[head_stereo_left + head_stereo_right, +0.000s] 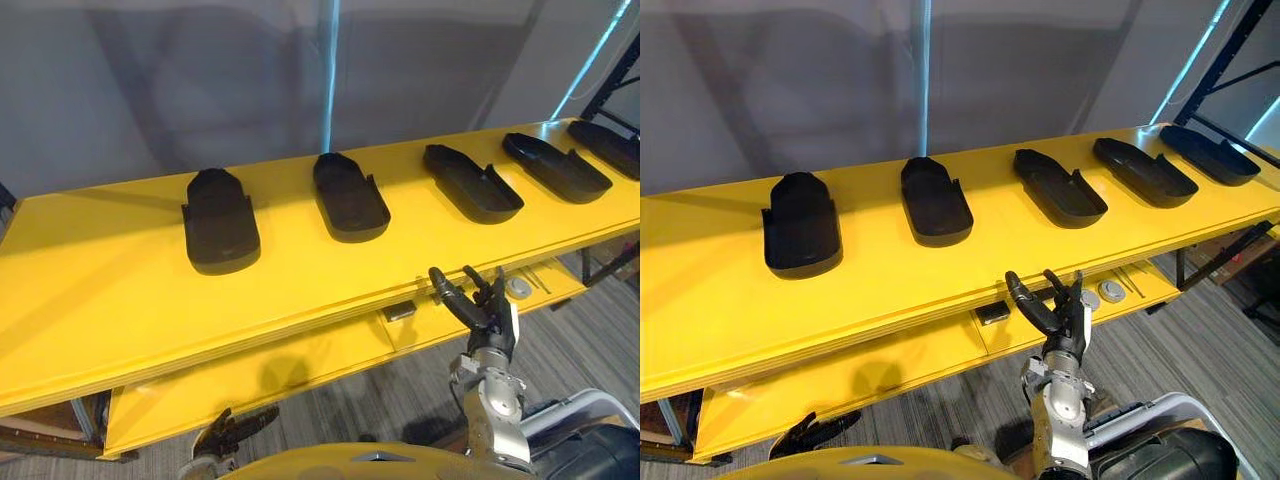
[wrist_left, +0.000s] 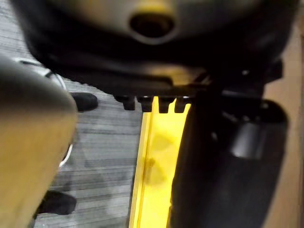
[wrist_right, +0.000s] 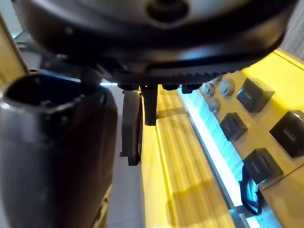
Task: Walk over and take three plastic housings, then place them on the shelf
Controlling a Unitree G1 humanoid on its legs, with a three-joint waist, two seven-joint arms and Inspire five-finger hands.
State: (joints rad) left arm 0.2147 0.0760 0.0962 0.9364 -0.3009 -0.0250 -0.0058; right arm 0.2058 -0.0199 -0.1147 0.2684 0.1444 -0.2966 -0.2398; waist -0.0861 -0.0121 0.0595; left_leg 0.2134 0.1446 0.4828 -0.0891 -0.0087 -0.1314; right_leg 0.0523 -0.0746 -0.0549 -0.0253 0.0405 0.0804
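Several black plastic housings lie in a row on the yellow tabletop (image 1: 120,300); the nearest ones are at the left (image 1: 221,222), the middle (image 1: 350,197) and the right of middle (image 1: 471,183). My right hand (image 1: 480,305) is raised just in front of the table's front edge, below the row, fingers spread and straight, holding nothing. In the right wrist view its fingers (image 3: 130,123) reach along the yellow edge. My left hand (image 1: 235,428) hangs low at the lower left, fingers relaxed and empty.
Under the tabletop a yellow lower shelf (image 1: 300,360) carries a small black block (image 1: 400,311) and round discs (image 1: 518,288). A dark metal rack (image 1: 1240,60) stands at the far right. A grey wall closes the back.
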